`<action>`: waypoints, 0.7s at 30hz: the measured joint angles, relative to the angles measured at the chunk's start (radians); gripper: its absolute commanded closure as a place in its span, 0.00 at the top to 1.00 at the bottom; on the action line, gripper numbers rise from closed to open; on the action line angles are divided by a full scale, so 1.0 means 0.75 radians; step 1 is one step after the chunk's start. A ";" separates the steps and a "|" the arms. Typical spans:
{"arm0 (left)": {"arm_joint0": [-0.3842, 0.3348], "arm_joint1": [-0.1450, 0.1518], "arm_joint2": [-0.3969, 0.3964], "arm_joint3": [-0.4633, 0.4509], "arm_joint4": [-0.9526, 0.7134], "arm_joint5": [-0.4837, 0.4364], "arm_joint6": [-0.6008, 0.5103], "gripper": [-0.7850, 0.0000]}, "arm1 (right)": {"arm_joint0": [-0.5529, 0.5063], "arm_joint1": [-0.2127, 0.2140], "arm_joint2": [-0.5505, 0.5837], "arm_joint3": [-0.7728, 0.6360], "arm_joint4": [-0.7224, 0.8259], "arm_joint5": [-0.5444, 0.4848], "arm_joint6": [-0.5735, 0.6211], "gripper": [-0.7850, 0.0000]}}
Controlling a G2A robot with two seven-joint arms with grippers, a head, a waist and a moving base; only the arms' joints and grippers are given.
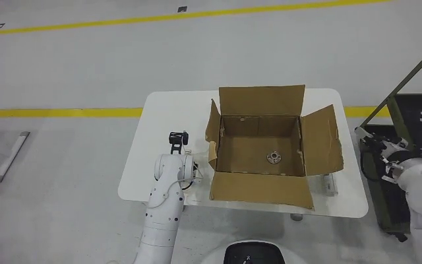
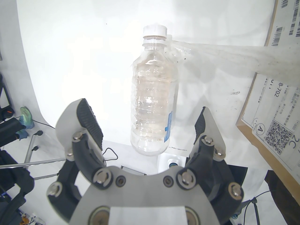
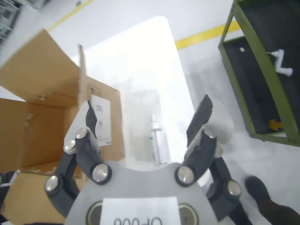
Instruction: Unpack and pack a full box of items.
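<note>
An open cardboard box (image 1: 262,142) stands on the white table (image 1: 165,112), with a small round metal part (image 1: 273,157) on its floor. A clear plastic bottle (image 2: 152,94) with a white cap lies on the table beside the box. My left gripper (image 2: 145,115) hovers open above it, one finger on each side of the bottle's lower half, apart from it. In the top view the left gripper (image 1: 178,138) is left of the box. My right gripper (image 3: 147,108) is open and holds nothing, off the table's right edge (image 1: 366,137). A slim white bottle (image 3: 157,141) lies below it by the box's right flap (image 1: 328,185).
A green cart (image 3: 257,71) with dark shelves stands to the right of the table, holding a white handle-shaped part (image 3: 281,64) and a small orange item (image 3: 274,124). The box's flaps (image 1: 322,138) are folded outward. Yellow floor lines (image 1: 66,112) run behind the table.
</note>
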 measured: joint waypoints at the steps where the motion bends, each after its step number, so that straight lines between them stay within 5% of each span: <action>1: 0.000 0.000 0.000 0.000 0.000 0.000 0.000 1.00 | -0.001 -0.001 -0.002 -0.022 0.014 -0.007 -0.016 0.13; 3: 0.000 0.000 0.000 0.000 0.000 0.000 0.000 1.00 | 0.011 -0.003 -0.024 -0.061 0.052 -0.027 -0.031 0.00; 12: 0.000 0.000 0.000 0.000 0.000 0.000 0.000 1.00 | 0.202 0.003 -0.496 -0.152 -0.143 -0.109 0.115 0.00; 21: 0.000 0.000 0.000 0.000 0.000 0.000 0.000 1.00 | 0.660 -0.056 -1.081 0.439 -0.539 0.093 0.401 0.00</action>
